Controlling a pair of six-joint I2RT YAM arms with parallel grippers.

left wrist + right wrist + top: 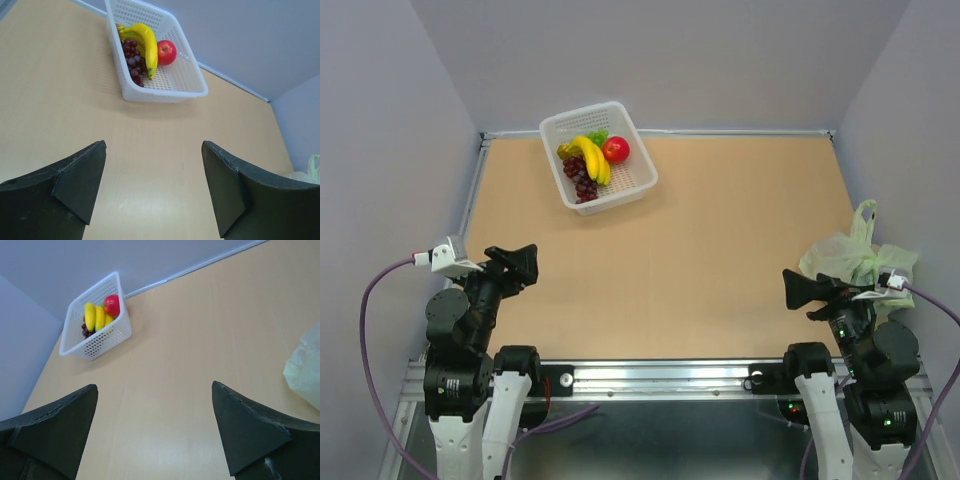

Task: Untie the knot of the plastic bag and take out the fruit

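Note:
The pale green plastic bag (855,258) lies crumpled at the table's right edge, with one handle loop (866,213) sticking up from a bunched knot (862,238). No fruit shows through the bag. My right gripper (798,290) is open and empty, just left of the bag and apart from it. In the right wrist view (154,386) the bag's edge (305,371) shows at the far right. My left gripper (520,262) is open and empty over the table's left side, far from the bag. In the left wrist view (154,145) a sliver of the bag (309,173) shows at the right edge.
A white basket (632,184) stands at the back, left of centre, and holds a banana (592,156), purple grapes (581,179), a red apple (616,149) and something green. It also shows in the left wrist view (170,92) and the right wrist view (100,342).

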